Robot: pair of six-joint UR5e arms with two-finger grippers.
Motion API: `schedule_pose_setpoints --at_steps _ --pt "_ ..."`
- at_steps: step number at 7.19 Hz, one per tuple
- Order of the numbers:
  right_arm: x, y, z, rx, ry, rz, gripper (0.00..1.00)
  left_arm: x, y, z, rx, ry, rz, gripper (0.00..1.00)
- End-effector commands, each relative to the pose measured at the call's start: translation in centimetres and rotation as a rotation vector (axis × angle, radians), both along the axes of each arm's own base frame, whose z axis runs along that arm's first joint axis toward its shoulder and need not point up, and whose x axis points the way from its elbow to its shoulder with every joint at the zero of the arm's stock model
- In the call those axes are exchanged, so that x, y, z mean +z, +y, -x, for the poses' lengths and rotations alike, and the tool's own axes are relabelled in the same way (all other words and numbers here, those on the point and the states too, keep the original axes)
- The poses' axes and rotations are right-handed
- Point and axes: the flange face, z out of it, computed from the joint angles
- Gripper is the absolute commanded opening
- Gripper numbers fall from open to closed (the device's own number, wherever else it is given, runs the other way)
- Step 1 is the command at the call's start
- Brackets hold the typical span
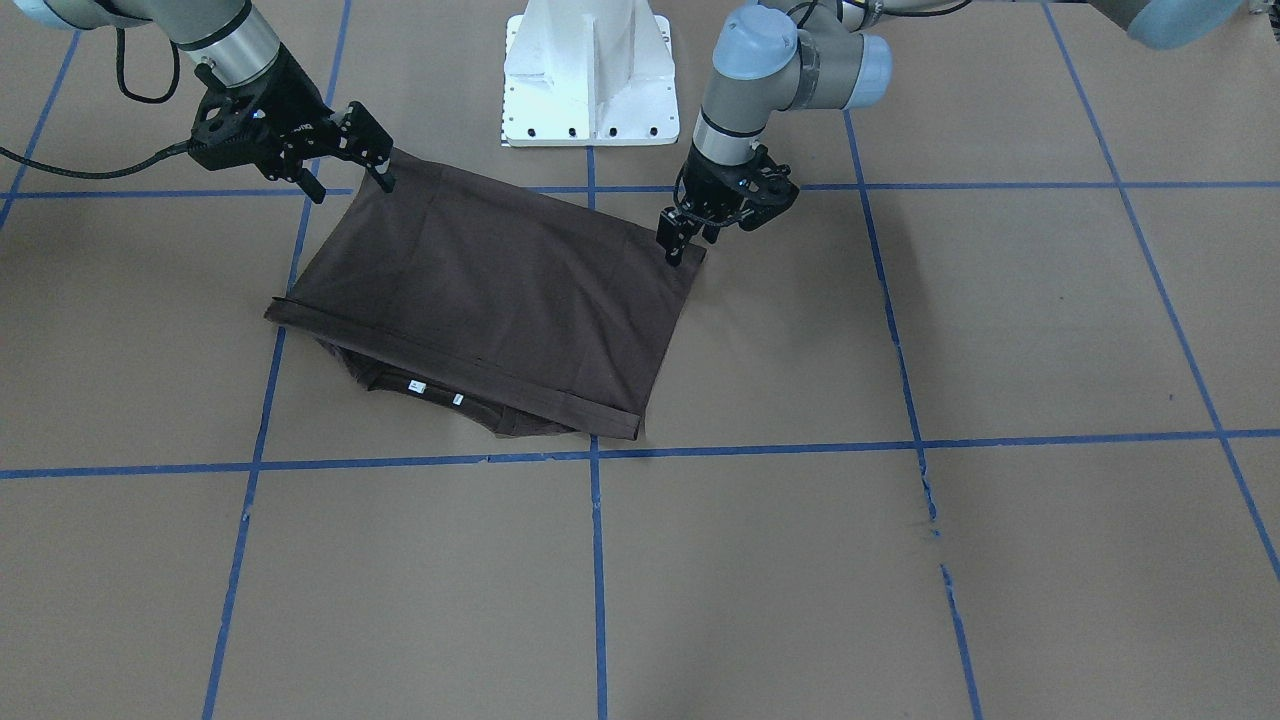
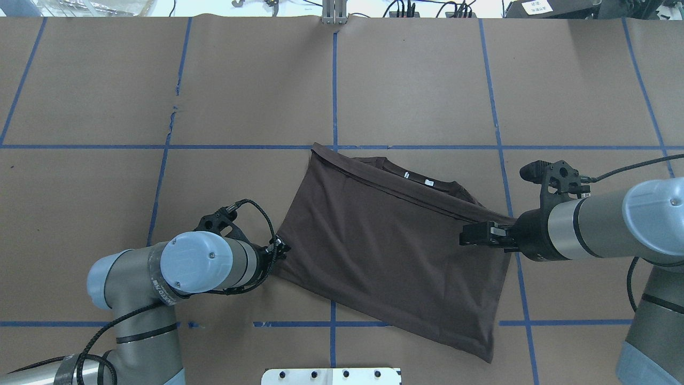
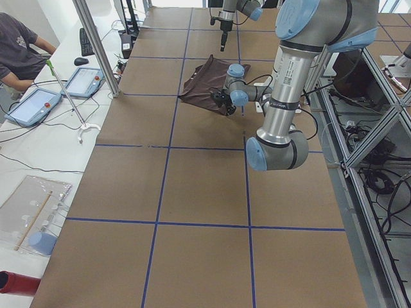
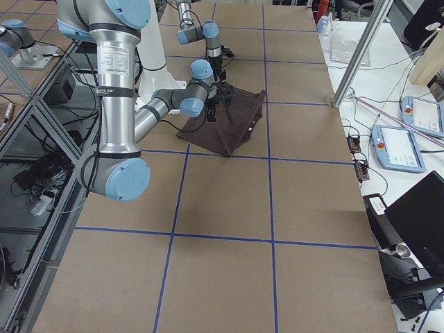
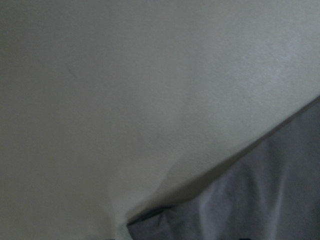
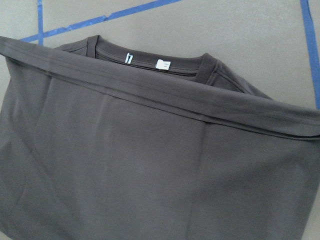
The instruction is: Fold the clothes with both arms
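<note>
The dark brown T-shirt (image 1: pixel 490 290) lies folded in half on the brown table, hem strip laid across just short of the collar (image 6: pixel 155 62) and its white labels. It also shows in the overhead view (image 2: pixel 390 251). My left gripper (image 1: pixel 690 245) is low at the shirt's corner nearest the base, fingers apart, holding nothing; its wrist view shows that corner (image 5: pixel 240 200) lying on the table. My right gripper (image 1: pixel 353 190) hovers open above the opposite side of the shirt (image 2: pixel 464 238), empty. Neither wrist view shows its fingers.
The white pedestal base (image 1: pixel 588 80) stands just behind the shirt. Blue tape lines (image 1: pixel 597 560) grid the paper-covered table (image 1: pixel 1000 560). In the exterior left view an operator (image 3: pixel 19 51) sits beyond the table's far side with tablets (image 3: pixel 35 106), and a metal post (image 3: pixel 96 48) stands at the edge.
</note>
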Motion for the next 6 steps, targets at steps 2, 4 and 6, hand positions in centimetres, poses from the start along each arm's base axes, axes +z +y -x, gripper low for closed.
schedule_pose_setpoints --at_steps 2,4,6 --pt "0.1 0.0 0.0 0.001 0.001 0.0 1.0 -0.3 0.1 0.1 -0.015 -0.014 0.013 0.2" --pt "0.1 -0.1 0.0 0.002 0.003 0.001 1.0 -0.6 0.1 0.3 -0.028 -0.016 0.002 0.0" --pt "0.2 -0.1 0.0 0.002 0.005 0.003 1.0 -2.1 0.0 1.7 -0.021 -0.033 -0.007 0.0"
